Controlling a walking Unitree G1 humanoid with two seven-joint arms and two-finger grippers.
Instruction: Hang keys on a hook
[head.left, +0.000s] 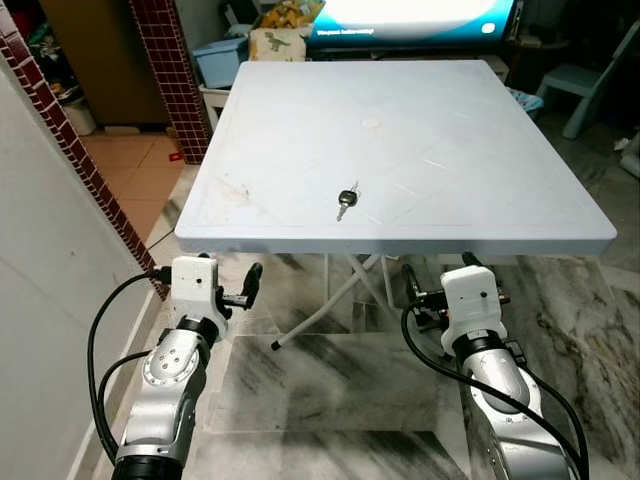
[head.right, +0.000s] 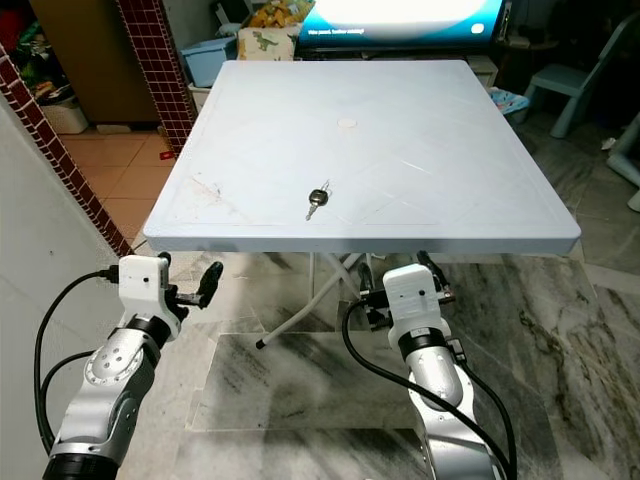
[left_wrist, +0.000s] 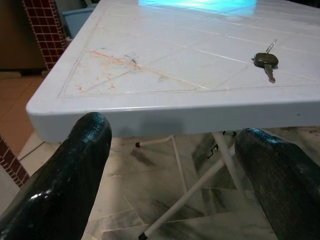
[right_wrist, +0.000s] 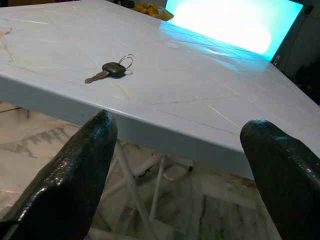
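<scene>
Before me stands a square white plastic table (head.left: 480, 150), its top moulded with faint diagonal lines and smudged with reddish scuffs near the corner on my left. Its near edge hides most of the thin white folding legs (head.left: 335, 300) beneath, and part of the grey-veined marble floor (head.left: 330, 390). Beyond the far edge a bright screen (head.left: 410, 15) is cut off by the top of the head views, and the clutter beside it includes a blue plastic tub and a pale blue chair.

My left arm and right arm are both raised in front of me, forearms angled upward, wrists just short of the table's front edge. My left gripper (left_wrist: 175, 170) points at the near left corner, its two rough black fingers (left_wrist: 65, 185) spread wide apart with nothing between them. My right gripper (right_wrist: 180, 175) aims over the front edge, likewise spread and empty.

The keys (head.left: 346, 200), a dark-headed key on a thin wire ring, lie flat on the tabletop near the middle of its front half, apart from both grippers.
</scene>
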